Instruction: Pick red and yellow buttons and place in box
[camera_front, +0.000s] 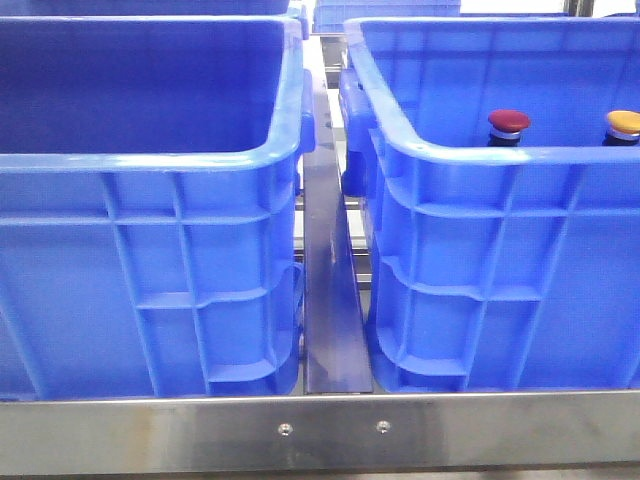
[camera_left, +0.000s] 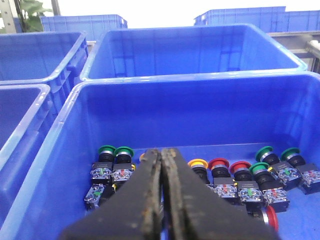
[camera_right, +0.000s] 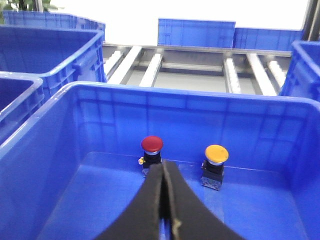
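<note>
A red button (camera_right: 151, 145) and a yellow button (camera_right: 216, 154) stand upright side by side on the floor of a blue box (camera_right: 30, 150), near its far wall. In the front view the red button (camera_front: 508, 123) and the yellow button (camera_front: 623, 124) show over the rim of the right box (camera_front: 480, 230). My right gripper (camera_right: 163, 167) is shut and empty, above that box's floor, just short of the red button. My left gripper (camera_left: 161, 152) is shut and empty over another blue box (camera_left: 60, 150) that holds several green, red and yellow buttons (camera_left: 219, 165). Neither gripper shows in the front view.
A second blue box (camera_front: 150, 220) stands at the left in the front view, a metal divider (camera_front: 328, 280) between the two. A metal rail (camera_front: 320, 430) runs along the front. More blue crates (camera_left: 190, 50) and a roller conveyor (camera_right: 200, 65) lie beyond.
</note>
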